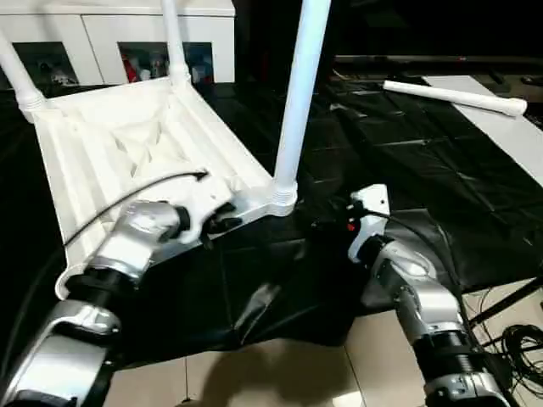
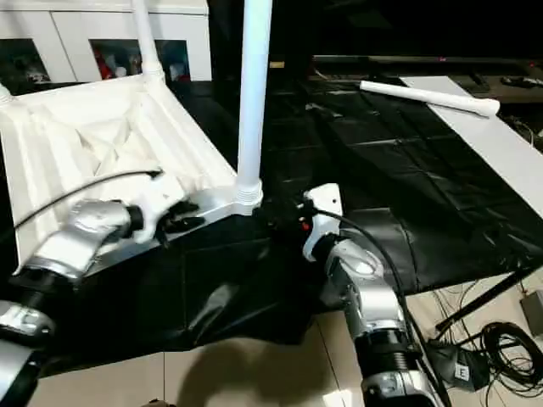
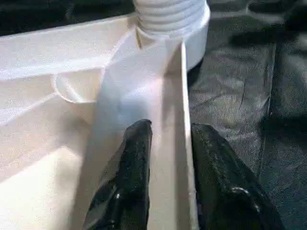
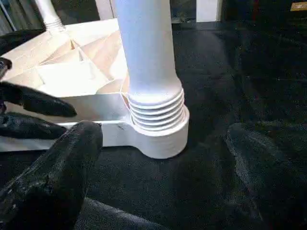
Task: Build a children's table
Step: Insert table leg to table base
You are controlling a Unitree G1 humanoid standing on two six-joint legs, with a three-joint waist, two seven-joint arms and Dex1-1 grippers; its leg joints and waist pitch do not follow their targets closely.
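Where frames crop them, leg [image 1: 299, 93] tops unseen

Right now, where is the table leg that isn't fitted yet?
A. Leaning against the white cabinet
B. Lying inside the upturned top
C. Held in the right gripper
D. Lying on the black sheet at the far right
D. The loose leg lies flat on the black sheet at the far right, apart from the upturned table top, while the right gripper stands open and empty by the nearest fitted leg.

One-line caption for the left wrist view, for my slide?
Left gripper fingers straddling the upturned table top's rim, near a socketed leg.
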